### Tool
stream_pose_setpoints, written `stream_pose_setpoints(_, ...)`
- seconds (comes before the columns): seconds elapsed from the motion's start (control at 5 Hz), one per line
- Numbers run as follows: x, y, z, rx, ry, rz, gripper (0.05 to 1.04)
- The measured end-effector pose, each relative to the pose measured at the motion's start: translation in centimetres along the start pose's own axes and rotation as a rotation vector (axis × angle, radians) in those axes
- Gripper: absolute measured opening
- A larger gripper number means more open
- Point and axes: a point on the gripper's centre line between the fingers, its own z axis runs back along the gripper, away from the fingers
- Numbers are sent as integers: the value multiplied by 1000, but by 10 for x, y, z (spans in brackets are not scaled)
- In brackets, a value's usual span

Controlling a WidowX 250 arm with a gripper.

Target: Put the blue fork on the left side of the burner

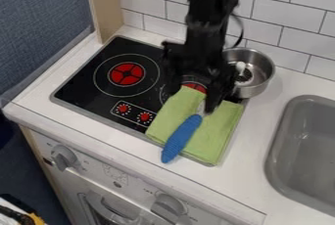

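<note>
Gripper [192, 96], black, jaws parted, above one green cloth [219, 133] on black stovetop [85, 84], the cloth bearing one blue fork [181, 139].

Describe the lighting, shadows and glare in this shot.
Camera view: soft, fairly even light on the counter, with no hard-edged shadow there; bright glints on the metal of the pot; the arm is so dark that it shows little surface detail, and its lower part partly blends into the black stove.
</note>
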Motion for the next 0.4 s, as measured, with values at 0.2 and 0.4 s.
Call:
stream_pose_setpoints(0.2,-11,0,-20,26,17,-1,1005)
stream_pose_setpoints(0.4,-14,-1,-33,24,31,1,1005)
